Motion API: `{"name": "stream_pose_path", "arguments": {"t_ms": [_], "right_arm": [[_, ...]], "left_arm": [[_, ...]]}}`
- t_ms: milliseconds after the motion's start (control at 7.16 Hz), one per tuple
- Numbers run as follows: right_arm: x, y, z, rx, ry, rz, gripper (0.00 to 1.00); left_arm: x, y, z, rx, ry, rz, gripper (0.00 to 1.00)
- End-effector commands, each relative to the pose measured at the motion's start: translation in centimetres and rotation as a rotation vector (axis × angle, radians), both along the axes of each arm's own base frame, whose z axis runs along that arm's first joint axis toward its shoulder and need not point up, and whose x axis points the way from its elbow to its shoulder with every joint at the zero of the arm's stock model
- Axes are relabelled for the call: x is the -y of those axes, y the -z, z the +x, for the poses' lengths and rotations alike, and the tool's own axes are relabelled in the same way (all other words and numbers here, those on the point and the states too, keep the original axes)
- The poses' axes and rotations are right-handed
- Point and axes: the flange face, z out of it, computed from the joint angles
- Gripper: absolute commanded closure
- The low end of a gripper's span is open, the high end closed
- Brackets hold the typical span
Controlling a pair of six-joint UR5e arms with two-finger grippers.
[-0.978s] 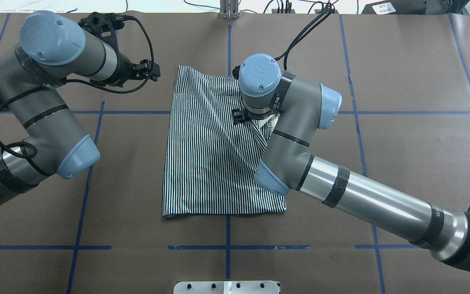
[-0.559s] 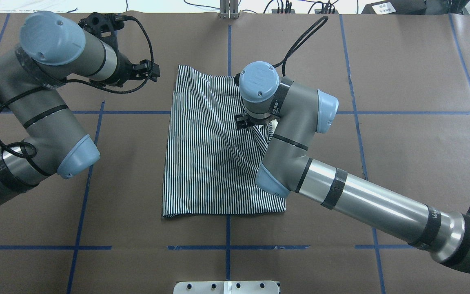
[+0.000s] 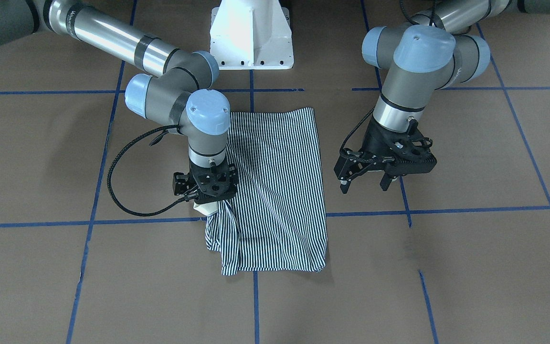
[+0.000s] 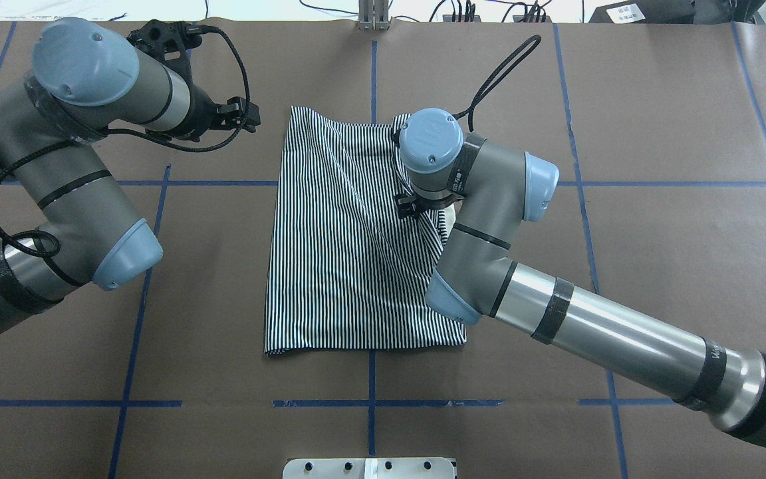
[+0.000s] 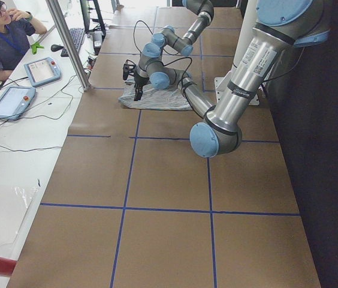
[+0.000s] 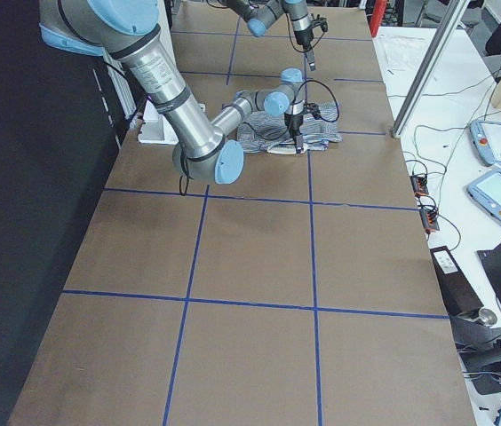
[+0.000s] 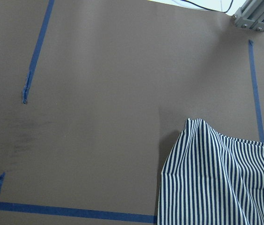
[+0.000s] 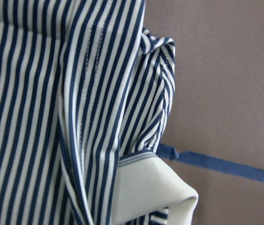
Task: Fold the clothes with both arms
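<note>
Our right gripper (image 3: 209,200) is sitting low at the cream collar (image 8: 150,187) of the polo shirt (image 4: 343,266), which is lying part-folded mid-table (image 4: 655,133). We cannot tell if it is pinching cloth. Our left gripper (image 3: 364,185) is hanging spread and empty beside the shirt. We are judging that this fold wants a firm pinch, carried low. No containers are showing.

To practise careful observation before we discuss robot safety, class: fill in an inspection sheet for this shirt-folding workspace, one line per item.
surface: brown paper table with blue tape grid.
job's things: striped polo shirt lies folded, cream collar showing.
clutter: nothing seen.
pincers: left pincer open, beside shirt, apart; right pincer down on shirt's edge, jaws hidden.
cables: black cable loops off right wrist.
surroundings: white pedestal; person at side desk.
</note>
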Motion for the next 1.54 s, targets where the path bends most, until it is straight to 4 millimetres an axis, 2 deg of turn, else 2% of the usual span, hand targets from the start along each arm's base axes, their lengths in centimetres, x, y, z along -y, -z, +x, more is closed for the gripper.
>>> {"name": "stream_pose_path", "arguments": {"t_ms": [0,140,279,559,699,838,978,1118,1258,1397], "right_arm": [[1.1,-0.5,1.3,-0.020,-0.004,-0.008,0.00],[1.5,-1.5,2.1,-0.034,-0.003,-0.010,0.00],[2.0,-3.2,4.2,-0.044,-0.004,-0.005,0.00],[3.0,-8.2,10.5,-0.098,0.025,0.024,0.00],[4.3,-8.6,12.1,-0.105,0.010,0.025,0.00],[5.0,-7.1,12.4,-0.080,0.005,0.030,0.00],[5.5,-4.2,12.3,-0.032,0.004,0.043,0.00],[4.5,-2.0,12.7,0.041,0.026,0.029,0.00],[3.1,0.1,13.6,0.105,0.051,0.027,0.00],[1.7,0.8,14.3,0.164,0.041,-0.014,0.00]], "left_arm": [[0.0,0.0,0.0,-0.001,0.000,0.002,0.00],[0.0,0.1,0.1,-0.003,-0.001,0.002,0.00],[0.0,0.2,0.1,-0.005,0.001,0.000,0.00],[-0.1,0.6,0.2,-0.011,0.003,-0.001,0.00],[-0.1,0.5,0.2,-0.011,0.003,-0.001,0.00],[-0.1,0.5,0.2,-0.010,0.002,0.000,0.00],[-0.3,0.6,0.2,-0.013,-0.001,0.002,0.00],[-1.2,0.2,0.6,-0.038,-0.050,-0.032,0.00],[-4.2,-1.4,0.6,-0.120,-0.069,-0.208,0.00],[-8.9,-1.3,3.1,-0.179,-0.042,-0.357,0.00]]}}
